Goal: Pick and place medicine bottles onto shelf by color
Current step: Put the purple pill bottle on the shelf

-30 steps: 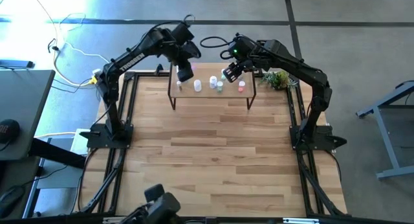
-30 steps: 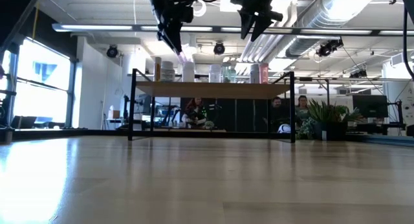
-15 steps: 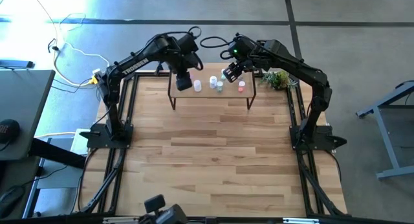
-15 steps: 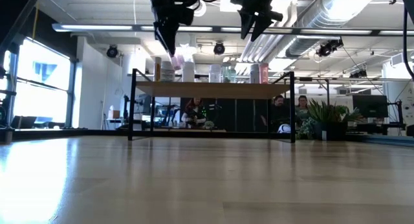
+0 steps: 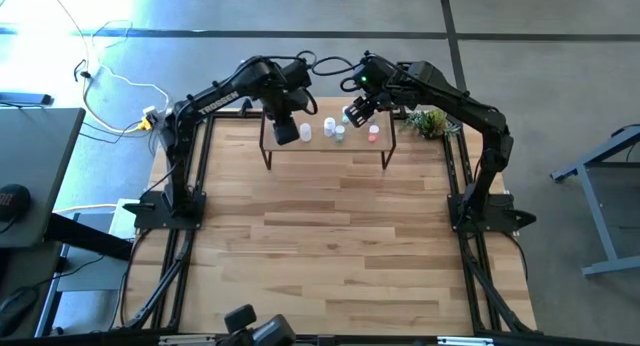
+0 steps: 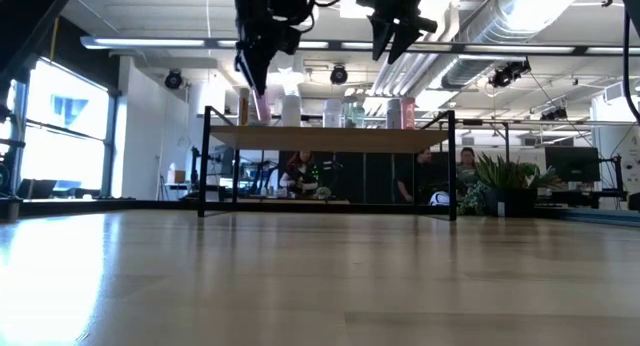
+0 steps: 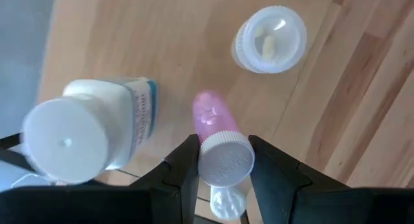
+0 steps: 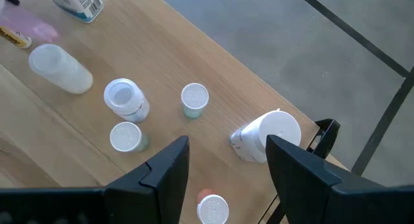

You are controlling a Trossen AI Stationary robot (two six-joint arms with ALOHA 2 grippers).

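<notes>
The shelf (image 5: 325,146) is a light-wood board on black legs at the table's far side; in the low view the shelf (image 6: 330,137) carries a row of bottles. Several small bottles stand on it: white (image 5: 305,132), teal-tinted (image 5: 340,134), reddish (image 5: 373,133). My left gripper (image 5: 285,132) is over the shelf's left end, shut on a pink bottle (image 7: 210,114). A large white bottle with a blue label (image 7: 84,130) and a clear bottle (image 7: 270,37) stand beside it. My right gripper (image 8: 226,179) hangs open above the shelf's right half. My left gripper pinches the pink bottle by its white cap (image 7: 224,160), one finger (image 7: 184,166) on each side, coming from above and pointing down. The bottle hangs upright below the fingers, low over the shelf board; whether its bottom touches the board I cannot tell.
A small green plant (image 5: 428,121) stands past the shelf's right end. Cables (image 5: 325,64) lie on the floor left of the table. The wide slatted tabletop (image 5: 330,246) stretches in front of the shelf. People (image 6: 300,171) sit in the room beyond.
My left gripper has come down toward the shelf's left end, carrying the pink bottle with it, and now sits among the bottles standing there. My right gripper has kept still.
</notes>
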